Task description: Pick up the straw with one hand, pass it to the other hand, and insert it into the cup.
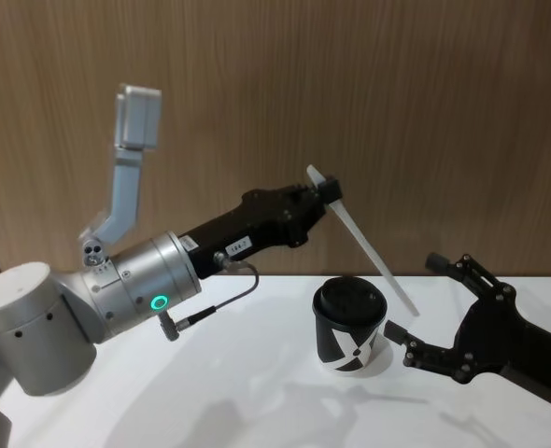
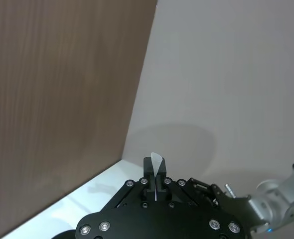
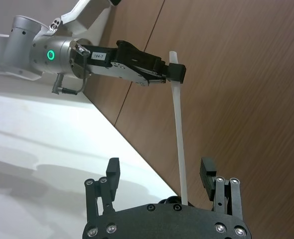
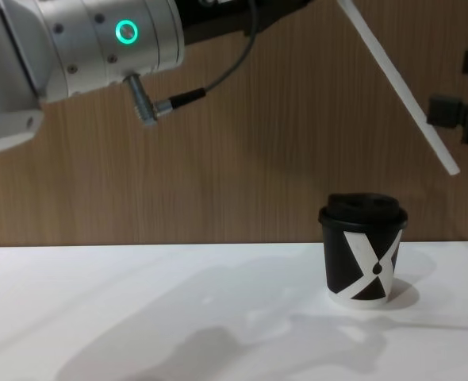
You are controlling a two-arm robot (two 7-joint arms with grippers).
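Left end effector (image 1: 330, 194) clamps the straw (image 1: 374, 254), likely light and crushable, near its top; right end effector (image 1: 416, 296) stands apart.

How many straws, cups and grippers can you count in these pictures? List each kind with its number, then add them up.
Straw: 1
Cup: 1
Grippers: 2, the left gripper shut on the straw and the right gripper open beside the cup
Total: 4
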